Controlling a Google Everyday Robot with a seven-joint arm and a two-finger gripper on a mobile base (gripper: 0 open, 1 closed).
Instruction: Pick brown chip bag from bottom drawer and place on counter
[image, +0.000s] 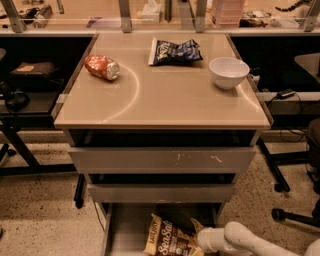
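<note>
The bottom drawer (125, 231) was seen pulled open at the near edge of the scene, its grey tray exposed below the two wider drawers (161, 160). The brown bag (168, 241) was found lying in that tray, towards its right side, with the white "Sea Salt" lettering turned upwards and its lower part cut off by the frame edge. The gripper (196, 231) was positioned inside the open drawer at the bag's upper right corner, touching or just beside its crinkled edge. The gripper was open, not closed on the bag. The white arm (241, 240) was seen reaching in from the near right corner.

The counter (165, 102) was seen above, marked with a faint curved arc. On it, a crushed red can (102, 67) was laid on its side at the far left, a dark blue chip bag (175, 51) was placed at the far middle, and a white bowl (228, 72) was stood upright at the far right, all well apart from one another
</note>
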